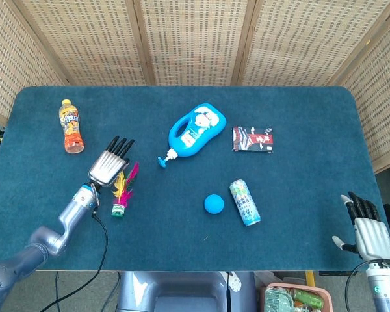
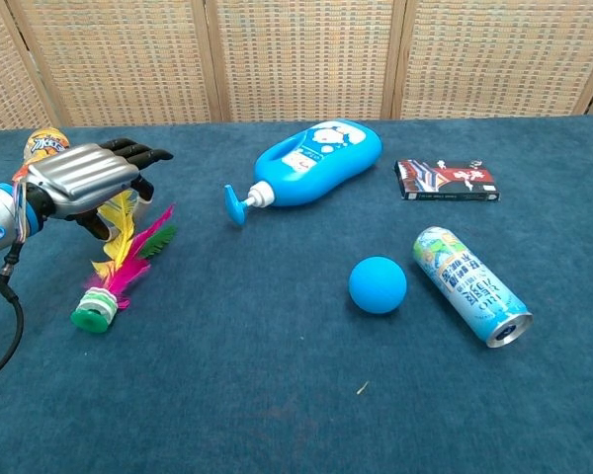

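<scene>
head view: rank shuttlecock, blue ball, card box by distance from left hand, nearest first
From the left hand:
1. Shuttlecock, directly under its fingers.
2. Blue ball, mid-table, to the right.
3. Card box, farther right, beyond the blue pump bottle.

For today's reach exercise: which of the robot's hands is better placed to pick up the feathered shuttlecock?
Left. The left hand hovers over the shuttlecock; the right hand sits at the table's near right corner.
</scene>
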Action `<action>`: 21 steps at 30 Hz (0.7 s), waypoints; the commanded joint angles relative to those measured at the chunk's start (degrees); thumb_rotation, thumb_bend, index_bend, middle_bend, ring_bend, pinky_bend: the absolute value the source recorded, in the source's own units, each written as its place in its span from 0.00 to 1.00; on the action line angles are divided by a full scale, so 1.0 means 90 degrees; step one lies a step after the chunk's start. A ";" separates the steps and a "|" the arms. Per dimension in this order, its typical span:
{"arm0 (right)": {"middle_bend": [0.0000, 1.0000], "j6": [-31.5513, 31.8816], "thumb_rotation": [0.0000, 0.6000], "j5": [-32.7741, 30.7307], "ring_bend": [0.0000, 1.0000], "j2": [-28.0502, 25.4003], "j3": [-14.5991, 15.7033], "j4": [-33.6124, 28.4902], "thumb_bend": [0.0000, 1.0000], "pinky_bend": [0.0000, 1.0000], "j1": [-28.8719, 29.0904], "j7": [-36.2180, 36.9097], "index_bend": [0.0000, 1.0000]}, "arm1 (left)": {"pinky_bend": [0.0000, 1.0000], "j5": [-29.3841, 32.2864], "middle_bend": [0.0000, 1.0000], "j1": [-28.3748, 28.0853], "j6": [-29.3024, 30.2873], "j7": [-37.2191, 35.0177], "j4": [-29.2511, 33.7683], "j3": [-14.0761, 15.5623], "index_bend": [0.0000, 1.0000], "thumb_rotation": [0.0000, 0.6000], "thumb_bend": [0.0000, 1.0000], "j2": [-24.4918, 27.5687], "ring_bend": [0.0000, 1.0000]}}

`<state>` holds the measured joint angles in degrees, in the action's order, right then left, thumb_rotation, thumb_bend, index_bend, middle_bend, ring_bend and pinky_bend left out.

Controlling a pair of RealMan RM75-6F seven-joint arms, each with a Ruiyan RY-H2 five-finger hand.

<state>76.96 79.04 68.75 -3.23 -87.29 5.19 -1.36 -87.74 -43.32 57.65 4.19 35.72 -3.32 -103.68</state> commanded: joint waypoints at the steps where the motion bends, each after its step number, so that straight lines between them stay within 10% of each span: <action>1: 0.00 0.0012 1.00 0.0013 0.00 -0.0005 0.0006 -0.0007 0.17 0.00 -0.0006 0.0005 0.05 | 0.00 -0.0031 0.04 0.0005 0.0075 -0.0049 -0.0069 0.0022 0.67 1.00 0.36 -0.0038 0.00; 21: 0.00 0.0060 1.00 0.0124 0.00 -0.0008 0.0045 -0.0098 0.17 0.00 -0.0003 -0.0056 0.05 | 0.00 -0.0013 0.05 0.0087 0.0633 0.0251 0.0891 -0.0088 0.81 1.00 0.36 0.0992 0.00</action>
<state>77.46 80.11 68.70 -2.83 -88.14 5.18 -1.88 -88.07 -42.67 62.78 5.74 42.13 -3.75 -96.13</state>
